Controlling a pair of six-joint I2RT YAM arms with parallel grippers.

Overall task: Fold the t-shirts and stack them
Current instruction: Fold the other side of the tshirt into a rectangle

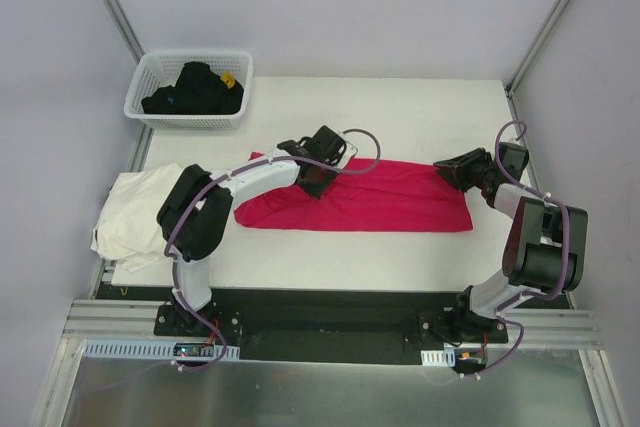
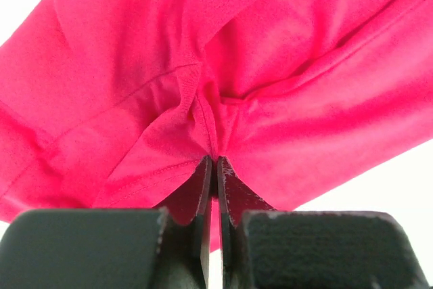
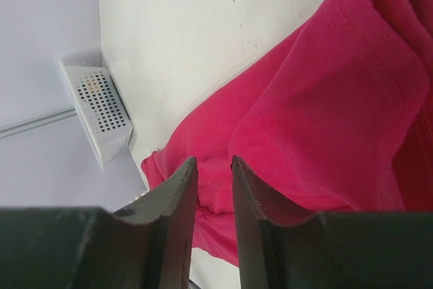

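White table [image 1: 400, 107] bears a red t-shirt [image 1: 380, 205] pinched by the left end effector [image 2: 215, 162]; whether the right end effector [image 3: 213, 162] grips it is unclear.

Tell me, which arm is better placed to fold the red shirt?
Left: the left gripper is pinched shut on the red shirt, while the right gripper sits at its end, jaws apart.

The left gripper [image 2: 214, 167] pinches the magenta-red t-shirt [image 2: 223, 65], seemingly at a seam.

Shirts: two: red shirt [image 1: 380, 205], cream shirt [image 1: 135, 209].
Basket [image 1: 160, 119]: one.
Dark clothes [image 1: 195, 89] in basket: count unclear.
Arms: two: left arm [image 1: 200, 217], right arm [image 1: 535, 242].
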